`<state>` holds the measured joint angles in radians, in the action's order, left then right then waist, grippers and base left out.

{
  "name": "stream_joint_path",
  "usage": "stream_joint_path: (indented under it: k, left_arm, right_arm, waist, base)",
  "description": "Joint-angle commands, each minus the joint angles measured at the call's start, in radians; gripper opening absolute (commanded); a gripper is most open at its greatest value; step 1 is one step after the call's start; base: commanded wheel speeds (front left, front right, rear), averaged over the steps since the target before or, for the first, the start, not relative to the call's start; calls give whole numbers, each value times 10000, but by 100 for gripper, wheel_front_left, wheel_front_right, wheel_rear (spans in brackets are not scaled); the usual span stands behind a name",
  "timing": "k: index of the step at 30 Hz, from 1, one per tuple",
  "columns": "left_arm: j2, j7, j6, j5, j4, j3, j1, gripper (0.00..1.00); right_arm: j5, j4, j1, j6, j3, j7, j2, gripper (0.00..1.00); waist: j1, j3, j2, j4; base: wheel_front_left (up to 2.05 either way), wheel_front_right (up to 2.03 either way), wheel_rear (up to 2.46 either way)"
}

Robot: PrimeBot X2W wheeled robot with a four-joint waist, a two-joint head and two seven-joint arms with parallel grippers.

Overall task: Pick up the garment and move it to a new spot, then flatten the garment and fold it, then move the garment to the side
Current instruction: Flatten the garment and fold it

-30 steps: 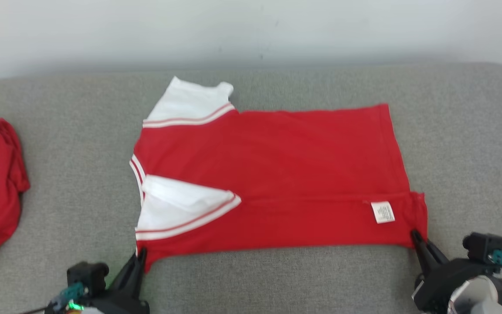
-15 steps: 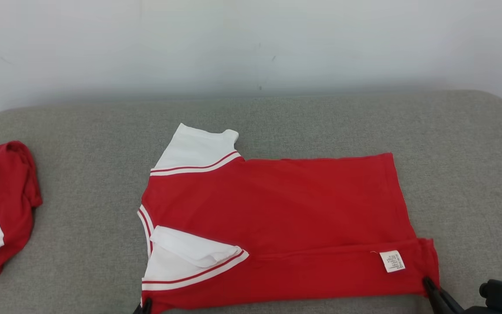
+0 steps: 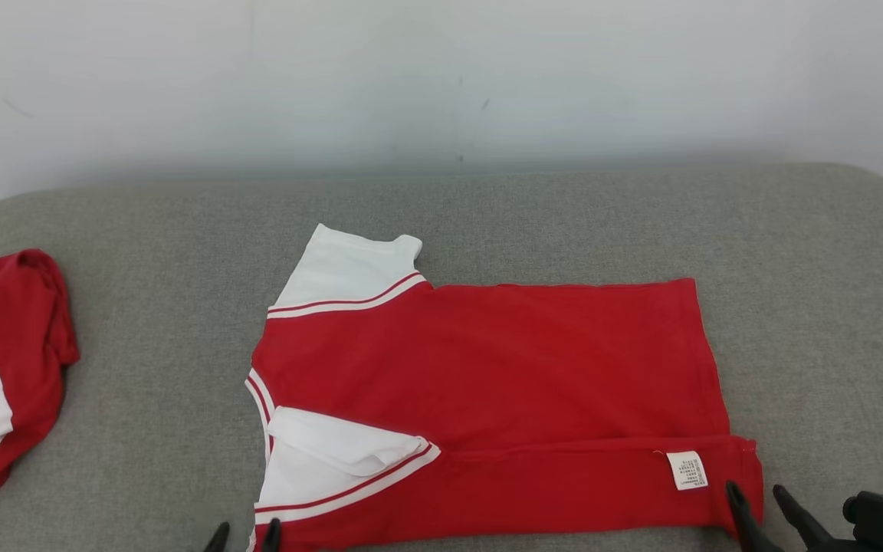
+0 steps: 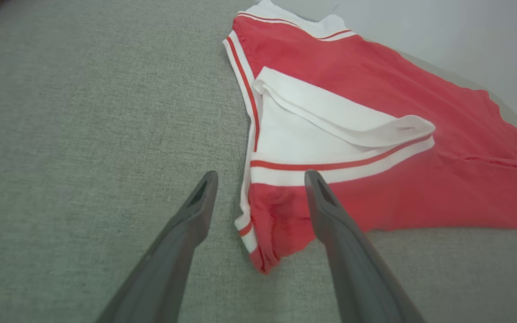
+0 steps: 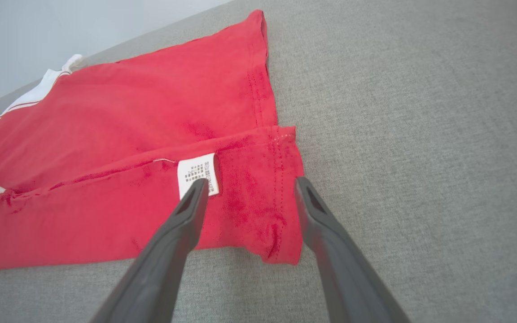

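The shirt (image 3: 487, 399) is judged light and limp, best pinched at near corners. Left gripper (image 4: 260, 178) and right gripper (image 5: 250, 183) are spread apart, empty.

The garment (image 3: 487, 383) lies flat mid-cushion (image 3: 142, 253), sleeves to the left and hem to the right, its near strip folded over onto itself with the label (image 3: 687, 469) on top near the right end. A bundled garment (image 3: 4, 383) lies well apart at the cushion's left edge, and a wall (image 3: 441, 77) stands behind. The left gripper (image 3: 246, 533) straddles the garment's near left corner and the right gripper (image 3: 755, 488) its near right corner
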<state>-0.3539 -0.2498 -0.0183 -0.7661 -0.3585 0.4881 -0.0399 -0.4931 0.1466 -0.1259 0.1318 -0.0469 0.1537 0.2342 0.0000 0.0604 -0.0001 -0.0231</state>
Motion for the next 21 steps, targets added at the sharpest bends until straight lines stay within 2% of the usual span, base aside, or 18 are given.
stream_joint_path:
  k: [1, 4, 7, 10, 15, 21]
  left_arm:
    - [20, -97, -62, 179, 108, -165, 143, 100]
    - [66, -141, -109, 365, 279, -461, 131, 100]
    - [332, -152, -204, 992, 855, -1238, 139, 100]
    - [612, -138, -308, 2188, 1475, -1995, 298, 100]
    - [1358, -141, -110, 3652, 2357, -3255, 793, 100]
    - [2031, -142, 201, 5200, 3072, -4367, 1199, 100]
  right_arm:
    - [136, -121, 35, -25, -54, -162, -65, 100]
    - [245, -278, 198, -25, -141, -509, -132, 100]
    - [371, -412, 304, -25, -251, -1221, -342, 100]
    - [479, -393, 434, -25, -61, -1823, -443, 100]
    - [746, -265, 603, -25, 71, -2859, -571, 100]
    - [1902, -104, 859, -25, 310, -4009, -601, 100]
  waist:
    - [0, -63, 1, 6]
    - [0, -103, 1, 12]
    - [0, -199, 1, 79]
    - [0, -264, 1, 81]
    - [0, -377, 1, 13]
    - [0, -305, 1, -68]
  base:
    - [0, 0, 0]
    - [0, 0, 0]
    - [0, 0, 0]
    - [0, 0, 0]
    - [0, 0, 0]
    - [0, 0, 0]
